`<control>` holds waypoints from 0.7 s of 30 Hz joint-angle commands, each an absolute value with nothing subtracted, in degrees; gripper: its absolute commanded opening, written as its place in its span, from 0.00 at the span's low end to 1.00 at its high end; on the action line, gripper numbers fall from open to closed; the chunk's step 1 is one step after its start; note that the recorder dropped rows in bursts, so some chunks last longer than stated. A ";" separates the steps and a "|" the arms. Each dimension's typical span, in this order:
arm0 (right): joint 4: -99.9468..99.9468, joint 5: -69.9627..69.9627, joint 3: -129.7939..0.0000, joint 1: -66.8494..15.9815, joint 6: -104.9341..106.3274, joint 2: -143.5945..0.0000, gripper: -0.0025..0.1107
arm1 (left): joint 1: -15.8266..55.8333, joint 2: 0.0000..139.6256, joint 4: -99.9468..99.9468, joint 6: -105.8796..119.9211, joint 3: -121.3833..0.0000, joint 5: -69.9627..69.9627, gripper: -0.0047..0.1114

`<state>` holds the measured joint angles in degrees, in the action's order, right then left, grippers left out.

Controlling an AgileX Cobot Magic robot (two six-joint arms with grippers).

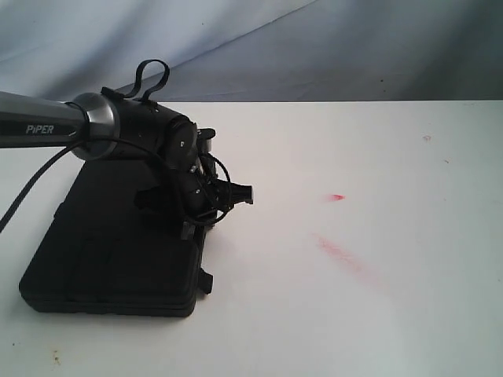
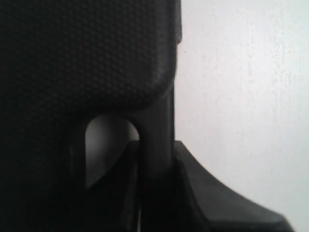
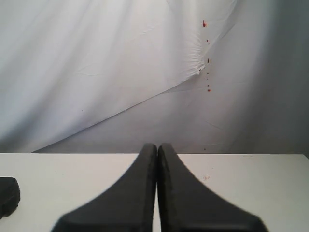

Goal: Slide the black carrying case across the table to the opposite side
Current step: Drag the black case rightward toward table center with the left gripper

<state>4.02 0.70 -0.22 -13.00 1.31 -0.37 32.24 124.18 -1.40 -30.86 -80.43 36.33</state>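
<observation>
Nearest us sits the case (image 1: 110,251), lying flat on the near left of the table (image 1: 377,314). Its long axis looks to run near to far, with the far end leaning slightly right, though this angle makes it hard to call. It's black all over and slab-shaped with rounded corners, and up close the lid shows a fine dimpled texture. A small tab (image 1: 206,280) sticks out of its right side, close to the near corner. Now the left arm (image 1: 47,122) stretches in from the left over the lid, wrist bent down at the case's right edge. And the left gripper (image 2: 157,145) has its fingers (image 2: 227,208) either side of a slim bar on the case's edge, pressed against it. An arched gap beside the bar shows white table through. Right gripper (image 3: 157,147) hangs over white tabletop, fingers pressed together tip to tip, pointing at the creased white backdrop (image 3: 96,72). Over on the right half, red smudges (image 1: 342,255) mark the table, well apart from the case.
</observation>
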 commanded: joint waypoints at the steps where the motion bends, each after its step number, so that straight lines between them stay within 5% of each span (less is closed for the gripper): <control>1: 3.11 0.57 0.00 -12.57 1.52 0.00 0.02 | 32.54 124.89 3.28 -30.47 -80.33 36.78 0.04; 11: 3.11 0.57 0.00 -12.57 1.52 0.00 0.02 | 32.66 125.00 5.41 -32.97 -80.97 36.40 0.04; 21: 3.11 0.57 0.00 -12.57 1.52 0.00 0.02 | 36.83 130.45 5.03 -33.13 -94.29 44.17 0.04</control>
<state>4.02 0.70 -0.22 -13.00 1.31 -0.37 34.89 129.00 2.73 -32.36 -90.46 43.56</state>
